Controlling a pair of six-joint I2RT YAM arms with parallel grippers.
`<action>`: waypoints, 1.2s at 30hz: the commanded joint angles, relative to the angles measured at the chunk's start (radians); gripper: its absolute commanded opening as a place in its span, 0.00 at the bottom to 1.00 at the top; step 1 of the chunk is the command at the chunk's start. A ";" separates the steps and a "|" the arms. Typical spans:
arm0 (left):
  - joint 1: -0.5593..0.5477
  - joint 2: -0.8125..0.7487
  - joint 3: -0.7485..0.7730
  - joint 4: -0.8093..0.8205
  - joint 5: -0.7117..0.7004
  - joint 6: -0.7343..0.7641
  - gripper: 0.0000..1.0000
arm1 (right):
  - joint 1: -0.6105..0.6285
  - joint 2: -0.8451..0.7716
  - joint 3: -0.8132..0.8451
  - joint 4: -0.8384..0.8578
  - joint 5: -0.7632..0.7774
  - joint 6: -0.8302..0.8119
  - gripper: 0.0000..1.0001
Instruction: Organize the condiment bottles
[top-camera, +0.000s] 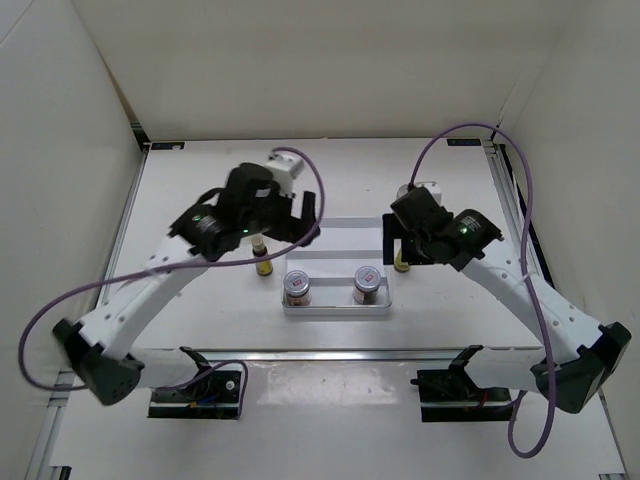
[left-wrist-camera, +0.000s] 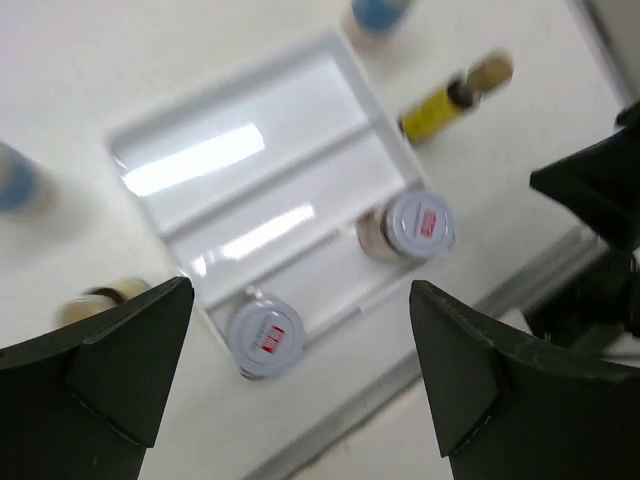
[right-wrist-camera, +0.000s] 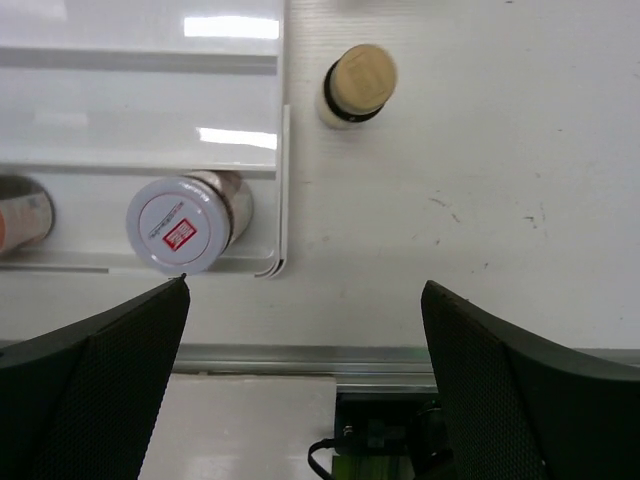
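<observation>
A white tray lies mid-table. Two silver-lidded jars stand in its front compartment; they also show in the left wrist view. One yellow bottle stands left of the tray, the other right of it. Two white bottles stand behind the arms, partly hidden. My left gripper is open and empty above the tray's left front. My right gripper is open and empty, near the right yellow bottle and a jar.
The tray's middle and rear compartments hold nothing. A metal rail runs along the table's front edge. White walls enclose the table on the left, back and right. Purple cables loop above both arms.
</observation>
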 joint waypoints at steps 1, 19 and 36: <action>0.050 -0.172 0.020 -0.003 -0.208 0.053 1.00 | -0.065 0.037 0.058 0.011 0.037 -0.054 1.00; 0.397 -0.419 -0.462 0.101 -0.374 -0.010 1.00 | -0.274 0.290 0.017 0.258 -0.156 -0.202 0.77; 0.397 -0.395 -0.462 0.122 -0.353 -0.010 1.00 | -0.326 0.310 -0.001 0.258 -0.214 -0.193 0.26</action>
